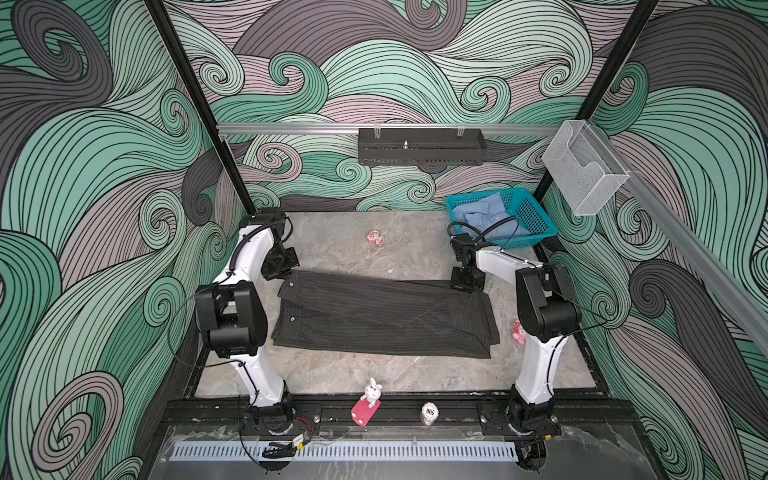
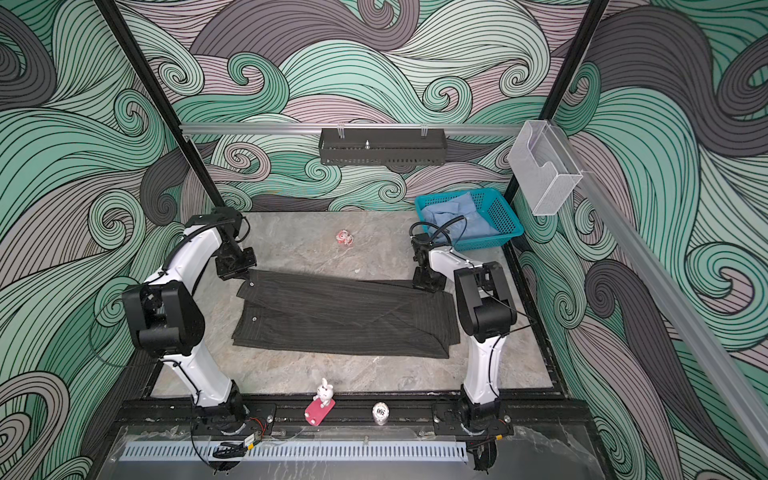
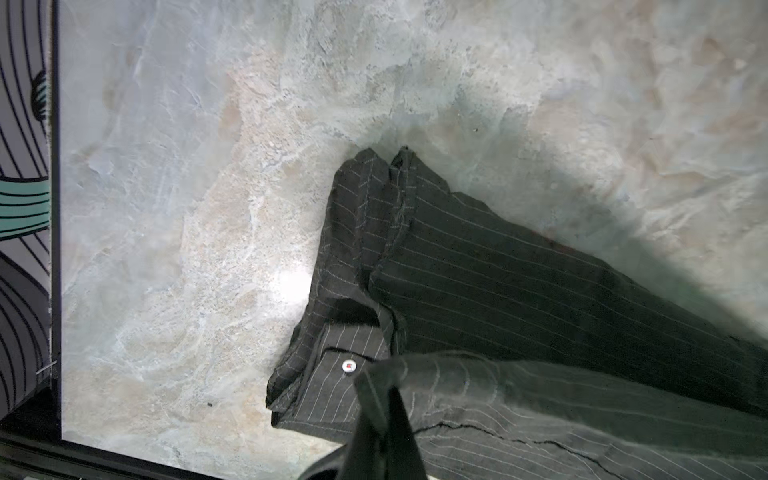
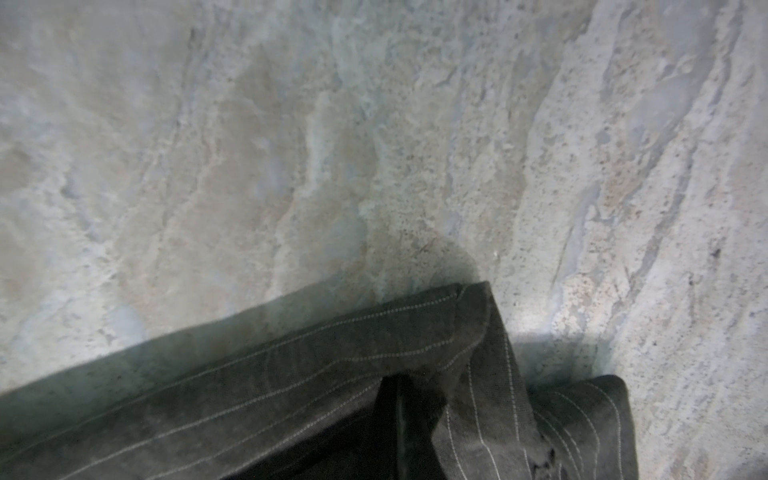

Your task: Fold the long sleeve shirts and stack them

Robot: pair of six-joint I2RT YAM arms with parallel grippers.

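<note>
Clamped left pincer (image 1: 286,277) and right pincer (image 1: 467,286) on charcoal shirt (image 1: 382,320) upper edge | lay part-folded mid-frame on tabletop (image 1: 332,374) | saw light blue shirt (image 1: 478,216) unfolded in basket (image 1: 536,220), upper right | found no stack yet

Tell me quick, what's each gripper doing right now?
Left gripper: jaws shut on the dark pinstriped shirt, at its far left corner.
Right gripper: jaws shut on the same shirt's far right corner.
</note>
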